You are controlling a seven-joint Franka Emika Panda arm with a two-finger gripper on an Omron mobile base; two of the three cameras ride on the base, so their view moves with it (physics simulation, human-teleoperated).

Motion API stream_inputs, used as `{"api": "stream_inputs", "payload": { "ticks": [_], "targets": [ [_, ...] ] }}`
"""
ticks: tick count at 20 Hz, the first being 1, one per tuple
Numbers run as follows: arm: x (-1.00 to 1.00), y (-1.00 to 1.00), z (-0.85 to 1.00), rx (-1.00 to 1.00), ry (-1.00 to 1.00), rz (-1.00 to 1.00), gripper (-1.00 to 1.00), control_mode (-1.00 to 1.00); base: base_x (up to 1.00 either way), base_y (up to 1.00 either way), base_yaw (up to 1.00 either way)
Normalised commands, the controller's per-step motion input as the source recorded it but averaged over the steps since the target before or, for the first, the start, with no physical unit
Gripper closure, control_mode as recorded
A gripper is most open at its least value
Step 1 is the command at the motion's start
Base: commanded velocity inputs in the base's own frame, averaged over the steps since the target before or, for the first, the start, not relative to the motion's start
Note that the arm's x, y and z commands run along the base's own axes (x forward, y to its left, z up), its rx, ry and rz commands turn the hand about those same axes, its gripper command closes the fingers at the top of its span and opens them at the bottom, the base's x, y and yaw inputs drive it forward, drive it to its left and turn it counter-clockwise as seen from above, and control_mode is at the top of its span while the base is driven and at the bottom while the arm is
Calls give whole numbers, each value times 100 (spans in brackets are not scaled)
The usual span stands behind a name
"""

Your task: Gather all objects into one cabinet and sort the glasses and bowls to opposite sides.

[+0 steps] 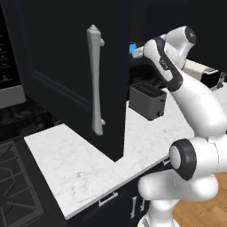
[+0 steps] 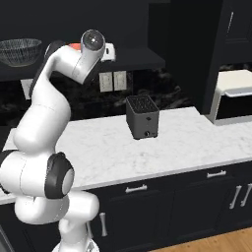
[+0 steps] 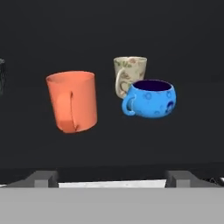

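In the hand view an orange cup (image 3: 72,101) stands at the left on the dark cabinet shelf (image 3: 109,144). A beige patterned cup (image 3: 129,74) is further back, and the blue cup (image 3: 151,98) sits just in front of it to the right. My gripper (image 3: 111,178) is open and empty, short of the shelf edge and apart from all three. The wide grey striped bowl (image 2: 19,51) rests on the shelf to the left of my hand. The cabinet's black door (image 1: 62,66) stands open with its pale bar handle (image 1: 95,80). The frosted tumbler is out of view.
A black toaster (image 2: 142,117) stands on the white marble counter (image 2: 187,142) below the shelf. A white microwave (image 2: 236,96) is at the right. A stovetop (image 1: 13,186) lies left of the counter, and the open door juts out over the counter's left part.
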Motion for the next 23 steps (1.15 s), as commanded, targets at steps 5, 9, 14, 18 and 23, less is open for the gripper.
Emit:
{"api": "stream_inputs", "payload": {
  "ticks": [5,9,14,18,23],
  "targets": [
    [-100,10,16,-17,-17,21,-100,-100,0,0,0],
    [-100,0,10,-5,-1,6,-100,-100,0,0,0],
    [-100,0,15,-1,0,0,-100,-100,0,0,0],
    [-100,0,18,0,0,0,-100,-100,0,0,0],
    [-100,0,14,0,0,0,-100,-100,0,0,0]
  ]
}}
